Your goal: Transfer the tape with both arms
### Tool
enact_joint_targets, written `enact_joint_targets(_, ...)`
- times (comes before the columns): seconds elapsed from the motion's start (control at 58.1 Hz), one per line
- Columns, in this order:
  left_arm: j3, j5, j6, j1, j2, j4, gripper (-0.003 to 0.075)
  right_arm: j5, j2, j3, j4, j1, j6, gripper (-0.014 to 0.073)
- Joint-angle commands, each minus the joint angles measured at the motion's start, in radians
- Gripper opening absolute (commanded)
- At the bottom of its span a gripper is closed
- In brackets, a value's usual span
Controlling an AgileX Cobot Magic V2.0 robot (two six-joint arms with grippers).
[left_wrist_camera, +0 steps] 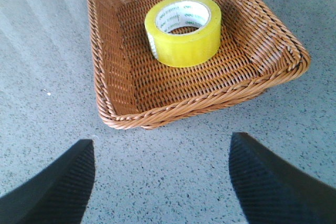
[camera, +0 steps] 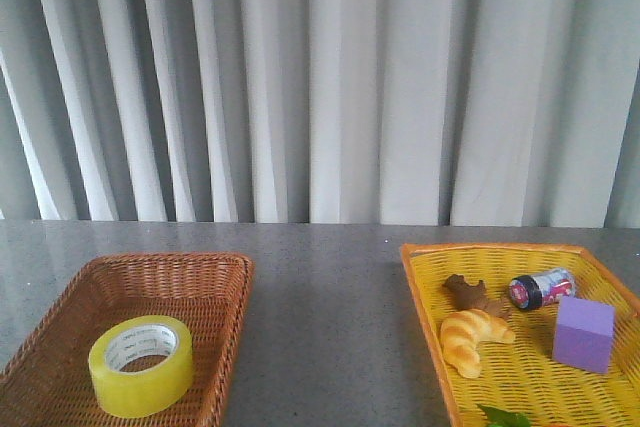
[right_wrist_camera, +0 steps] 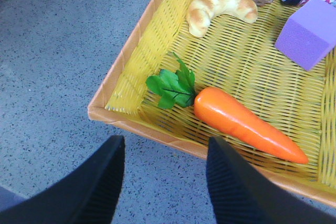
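Note:
The yellow tape roll with a white printed core lies flat in the brown wicker basket at the front left. It also shows in the left wrist view, inside the basket. My left gripper is open and empty, over bare table short of the basket's near rim. My right gripper is open and empty, over the table just outside the yellow basket's corner. Neither arm shows in the front view.
The yellow basket at the front right holds a croissant, a brown piece, a small can and a purple cube. The right wrist view also shows a carrot with green leaves. A grey curtain hangs behind the table.

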Motion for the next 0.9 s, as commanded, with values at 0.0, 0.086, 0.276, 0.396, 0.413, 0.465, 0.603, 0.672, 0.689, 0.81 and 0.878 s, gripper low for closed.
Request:
enact_joint_targets(0.0, 0.019, -0.128, -0.005, -0.003, -0.047, 0.013, 0.048, -0.052, -0.007, -0.023, 0.008, -0.006, 0.0, 0.0361)
enact_joint_targets(0.086, 0.042, -0.153, -0.01, -0.003, -0.063, 0.012, 0.0424, -0.052, -0.006, -0.023, 0.027, -0.006, 0.0, 0.036)
enact_joint_targets(0.276, 0.064, -0.169, -0.097, -0.003, -0.064, 0.002, 0.0231, -0.051, -0.004, -0.023, 0.028, -0.006, 0.0, 0.0246)
enact_joint_targets(0.396, 0.071, -0.185, -0.113, -0.003, -0.064, 0.002, 0.0109, -0.047, -0.004, -0.023, 0.028, -0.006, 0.0, 0.0111)
enact_joint_targets(0.413, 0.071, -0.188, -0.113, -0.003, -0.064, 0.002, 0.009, -0.047, -0.004, -0.023, 0.028, -0.006, 0.0, 0.0088)
enact_joint_targets(0.465, 0.071, -0.192, -0.112, -0.003, -0.064, 0.003, 0.0048, -0.046, -0.004, -0.023, 0.028, -0.006, 0.0, 0.0039)
enact_joint_targets(0.603, 0.071, -0.192, -0.112, -0.003, -0.064, 0.003, -0.0008, -0.044, -0.004, -0.023, 0.028, -0.006, -0.001, -0.0008)
enact_joint_targets(0.672, 0.071, -0.185, -0.112, -0.003, -0.064, 0.003, -0.0006, -0.042, -0.004, -0.023, 0.028, -0.006, 0.0, -0.0008)
enact_joint_targets(0.689, 0.071, -0.183, -0.112, -0.003, -0.064, 0.003, -0.0007, -0.042, -0.004, -0.023, 0.028, -0.006, 0.0, -0.0008)
enact_joint_targets(0.81, 0.071, -0.183, -0.112, -0.003, -0.064, 0.003, -0.0007, -0.041, -0.004, -0.023, 0.028, -0.006, 0.0, -0.0008)
enact_joint_targets(0.878, 0.071, -0.183, -0.112, -0.003, -0.064, 0.003, -0.0007, -0.04, -0.004, -0.023, 0.028, -0.006, 0.0, -0.0008)
